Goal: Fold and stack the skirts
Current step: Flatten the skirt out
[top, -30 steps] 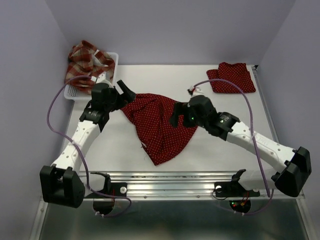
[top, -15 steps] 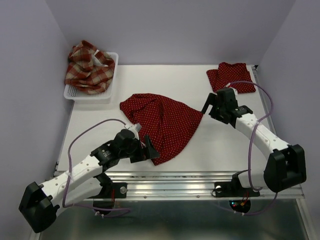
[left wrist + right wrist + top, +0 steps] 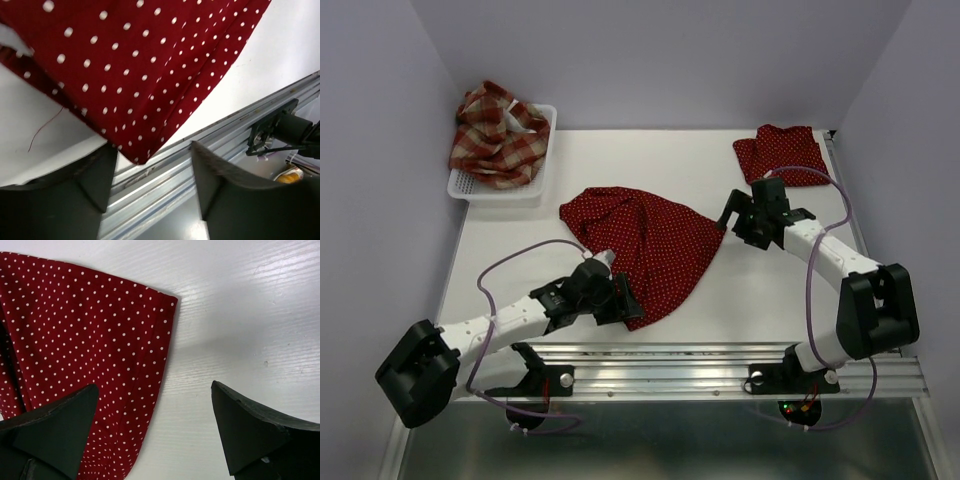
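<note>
A dotted red skirt [image 3: 645, 250] lies spread in the middle of the counter [image 3: 760, 300]. Its near corner tip sits just ahead of the spread left hand [image 3: 623, 300]; its right corner lies just beyond the wide-open right hand [image 3: 732, 215].

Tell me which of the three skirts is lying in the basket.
The plaid skirt, bunched in the white basket. Both dotted red skirts lie on the table: one spread, one folded.
</note>
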`<action>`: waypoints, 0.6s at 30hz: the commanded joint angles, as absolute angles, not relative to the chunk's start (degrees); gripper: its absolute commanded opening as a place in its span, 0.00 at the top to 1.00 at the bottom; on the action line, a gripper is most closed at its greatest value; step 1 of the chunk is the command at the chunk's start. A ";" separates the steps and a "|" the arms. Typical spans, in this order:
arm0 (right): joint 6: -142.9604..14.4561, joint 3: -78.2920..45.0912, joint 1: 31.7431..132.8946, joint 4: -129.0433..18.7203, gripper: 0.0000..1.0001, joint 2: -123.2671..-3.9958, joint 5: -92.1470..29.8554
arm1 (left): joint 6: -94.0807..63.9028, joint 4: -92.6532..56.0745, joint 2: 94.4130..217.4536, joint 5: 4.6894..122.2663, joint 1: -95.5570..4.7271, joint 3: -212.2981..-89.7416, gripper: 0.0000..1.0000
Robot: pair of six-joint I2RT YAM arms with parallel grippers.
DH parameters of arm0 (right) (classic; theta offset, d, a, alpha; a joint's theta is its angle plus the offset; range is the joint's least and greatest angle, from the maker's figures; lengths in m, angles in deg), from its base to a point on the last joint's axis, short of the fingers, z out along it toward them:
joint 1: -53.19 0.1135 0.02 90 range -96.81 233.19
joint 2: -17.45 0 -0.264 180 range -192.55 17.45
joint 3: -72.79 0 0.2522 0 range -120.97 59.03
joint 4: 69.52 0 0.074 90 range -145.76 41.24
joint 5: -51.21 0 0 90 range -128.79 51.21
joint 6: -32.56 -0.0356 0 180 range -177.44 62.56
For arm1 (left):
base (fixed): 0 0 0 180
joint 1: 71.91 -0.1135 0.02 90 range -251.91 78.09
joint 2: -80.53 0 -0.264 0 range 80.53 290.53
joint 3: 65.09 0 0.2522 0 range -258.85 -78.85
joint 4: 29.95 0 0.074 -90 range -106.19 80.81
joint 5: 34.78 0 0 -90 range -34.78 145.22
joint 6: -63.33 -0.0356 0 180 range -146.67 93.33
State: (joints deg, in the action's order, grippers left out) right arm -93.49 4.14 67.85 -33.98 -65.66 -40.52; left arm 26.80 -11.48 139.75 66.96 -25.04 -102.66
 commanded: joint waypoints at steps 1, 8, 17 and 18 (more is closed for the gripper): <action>-93.38 4.02 66.29 -37.74 0.00 -67.18 -39.31 | 26.33 -18.01 142.57 66.98 -24.72 -103.91 0.35; -93.39 2.08 65.23 -38.62 0.00 -72.19 -37.29 | 24.84 -18.38 146.71 69.90 -24.45 -103.90 1.00; -91.98 0.41 64.71 -42.39 0.00 -78.52 -35.19 | 24.04 -12.76 138.01 68.49 -24.45 -103.64 1.00; -92.41 0.32 64.71 -42.48 0.01 -79.57 -34.57 | 24.13 -12.76 137.66 68.40 -24.45 -103.46 1.00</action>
State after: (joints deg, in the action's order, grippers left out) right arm -92.90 3.13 65.16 -38.39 -77.99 -36.87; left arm 25.17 -14.47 140.47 68.67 -24.76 -102.88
